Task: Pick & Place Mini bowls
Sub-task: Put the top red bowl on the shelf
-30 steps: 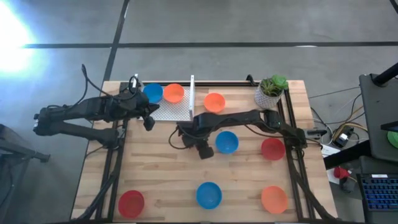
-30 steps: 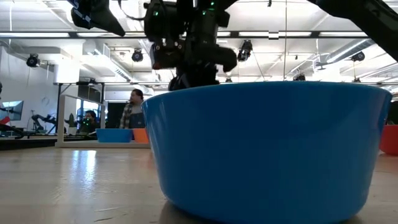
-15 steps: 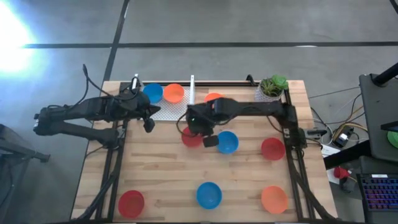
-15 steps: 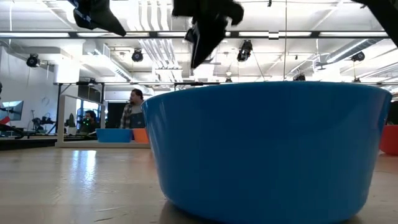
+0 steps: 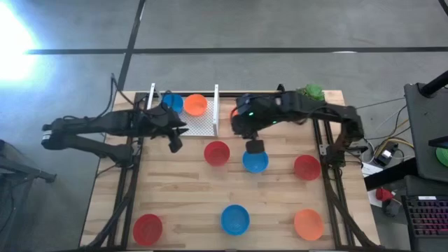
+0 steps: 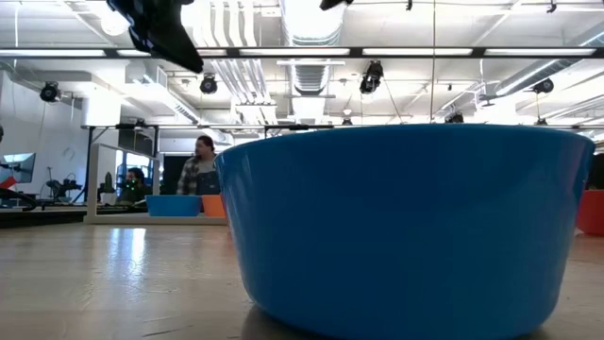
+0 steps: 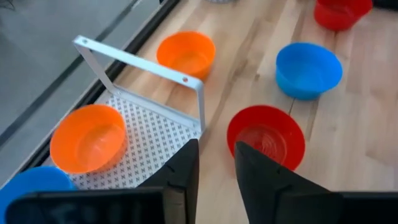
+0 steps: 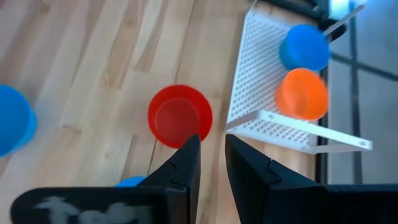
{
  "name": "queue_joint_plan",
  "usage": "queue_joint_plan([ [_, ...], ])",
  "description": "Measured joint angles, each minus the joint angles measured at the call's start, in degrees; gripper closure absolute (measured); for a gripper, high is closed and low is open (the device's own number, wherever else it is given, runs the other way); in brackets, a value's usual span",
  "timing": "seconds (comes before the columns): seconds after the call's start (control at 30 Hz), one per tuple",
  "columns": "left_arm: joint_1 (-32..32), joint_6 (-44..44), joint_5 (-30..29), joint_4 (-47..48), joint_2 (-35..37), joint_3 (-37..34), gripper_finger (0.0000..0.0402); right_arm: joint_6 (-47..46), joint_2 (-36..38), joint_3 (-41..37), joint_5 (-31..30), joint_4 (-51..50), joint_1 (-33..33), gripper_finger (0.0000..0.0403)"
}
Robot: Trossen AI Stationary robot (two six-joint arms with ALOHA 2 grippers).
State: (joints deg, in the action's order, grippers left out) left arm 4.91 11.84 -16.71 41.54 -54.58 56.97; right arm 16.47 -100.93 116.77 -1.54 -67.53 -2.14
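Red bowl (image 5: pixel 217 153), blue bowl (image 5: pixel 255 162), orange bowl (image 5: pixel 196 105), white perforated tray (image 5: pixel 197 124), pale wooden table (image 5: pixel 182 189)

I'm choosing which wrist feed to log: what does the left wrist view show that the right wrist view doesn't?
Only the left wrist view: a loose orange bowl on bare wood beyond the white rack, and a second red bowl at the frame edge. Only the right wrist view: a front blue bowl, far from the rack. Both: the central red bowl, the rack's orange bowl and the rack's blue bowl. Each shows its own open, empty pincer: left pincer, right pincer.
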Motion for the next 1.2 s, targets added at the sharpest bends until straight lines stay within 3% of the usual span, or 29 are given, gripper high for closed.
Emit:
queue_joint_plan([
  [0.67,0.00,3.11,2.62,-9.20,-21.14,0.00,0.0300,-1.29,15.54,-11.66,0.20,3.95,0.01,0.0335],
  [1.2,0.12,6.73,2.78,-12.63,-33.85,0.00,0.0300,-0.99,19.49,-15.15,0.48,6.86,0.02,0.0339],
])
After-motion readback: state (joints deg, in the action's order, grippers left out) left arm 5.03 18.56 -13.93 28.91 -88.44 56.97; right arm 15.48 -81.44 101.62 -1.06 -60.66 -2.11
